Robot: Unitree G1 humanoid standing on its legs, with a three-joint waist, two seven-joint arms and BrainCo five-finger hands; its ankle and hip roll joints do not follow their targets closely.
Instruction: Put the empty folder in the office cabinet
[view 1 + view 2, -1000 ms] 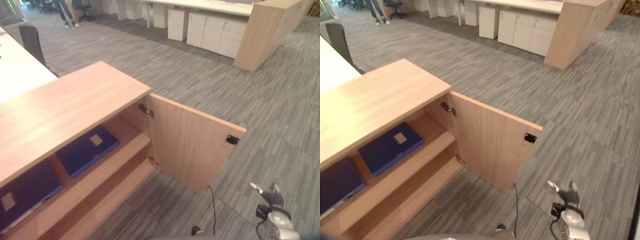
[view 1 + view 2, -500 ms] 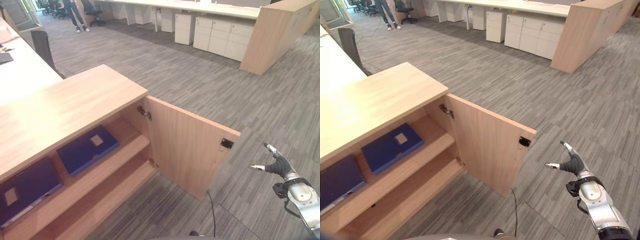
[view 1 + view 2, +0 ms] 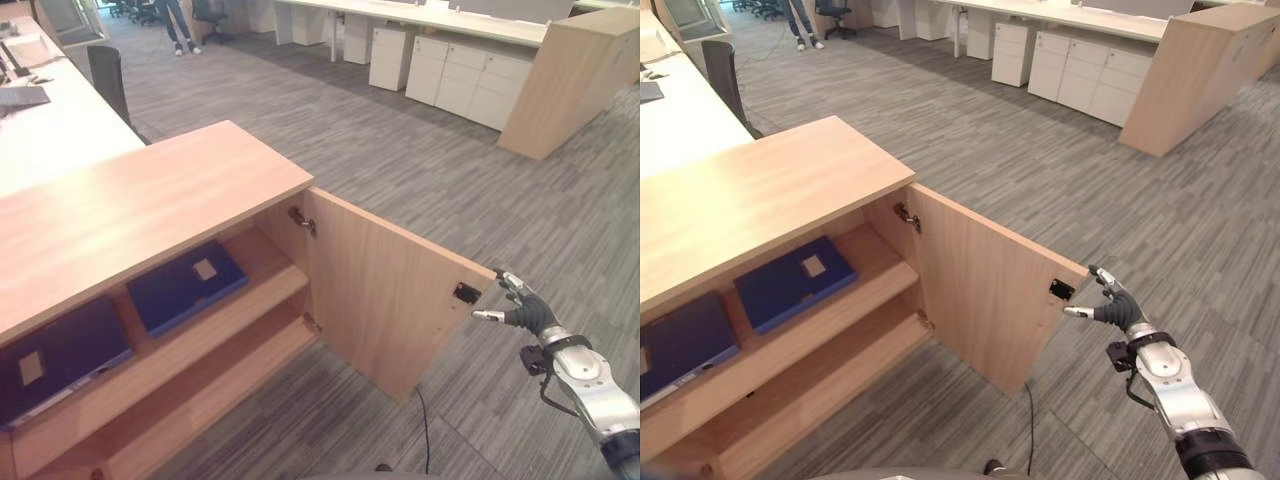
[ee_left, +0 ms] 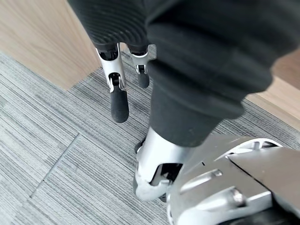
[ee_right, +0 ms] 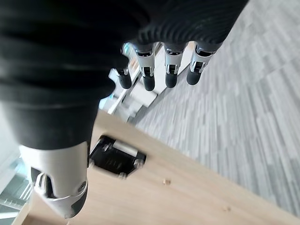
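A blue folder [image 3: 185,285] lies flat on the upper shelf of the low wooden cabinet [image 3: 150,200]. A second dark blue folder [image 3: 55,360] lies to its left on the same shelf. The cabinet door [image 3: 390,290] stands wide open, with a black latch [image 3: 466,293] near its free edge. My right hand [image 3: 525,312] is open, thumb spread, and hovers just beside that edge; its wrist view has the latch [image 5: 115,157] close below its fingers [image 5: 148,70]. My left hand [image 4: 117,93] hangs open above the carpet, beside wooden panels, holding nothing.
The lower shelf [image 3: 210,385] holds nothing. Grey carpet [image 3: 420,170] spreads to the right of the door. White drawer units [image 3: 470,70] and a tall wooden unit [image 3: 570,80] stand at the back. A white desk [image 3: 50,120], a chair [image 3: 105,75] and a person's legs [image 3: 180,25] are at far left.
My right hand has risen from the bottom edge and moved left to the door's free edge. The camera has shifted slightly; the folders and door have stayed in place.
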